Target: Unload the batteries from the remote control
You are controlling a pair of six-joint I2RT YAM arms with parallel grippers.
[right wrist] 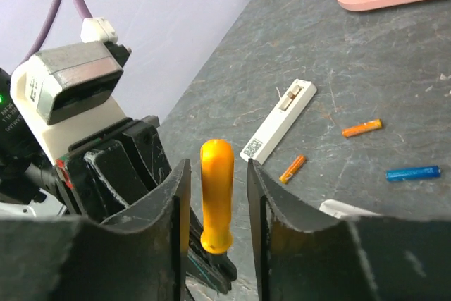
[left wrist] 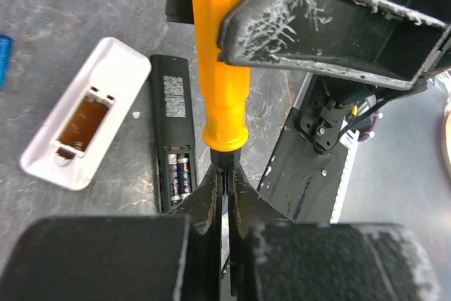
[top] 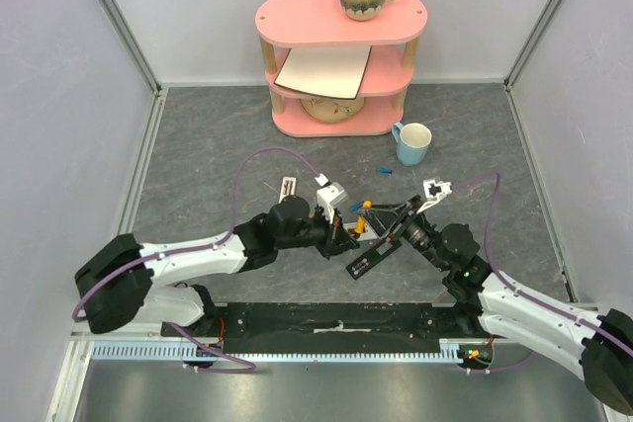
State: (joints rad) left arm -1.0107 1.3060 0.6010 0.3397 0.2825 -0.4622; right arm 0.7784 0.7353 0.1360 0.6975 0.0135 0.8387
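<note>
The left hand (left wrist: 225, 181) is clamped shut on the dark shaft of the screwdriver (left wrist: 220, 68), just under its orange handle, at the lower centre of the left wrist view. The right hand (right wrist: 217, 167) stands slightly open. Its fingers (right wrist: 257, 202) sit on either side of the handle with a narrow gap each way, gripping nothing. Left of the handle in the left wrist view, the black remote (left wrist: 171, 111) lies on the desk (left wrist: 63, 5). Its compartment is uncovered, with two batteries (left wrist: 177, 174) seated in it side by side. Just beside it, further left, the white remote (left wrist: 106, 75) lies with its compartment open and its brown floor showing. Right of centre in the right wrist view, two orange cells (right wrist: 362, 128) and one blue cell (right wrist: 412, 173) lie loose on the desk, apart from one another.
</note>
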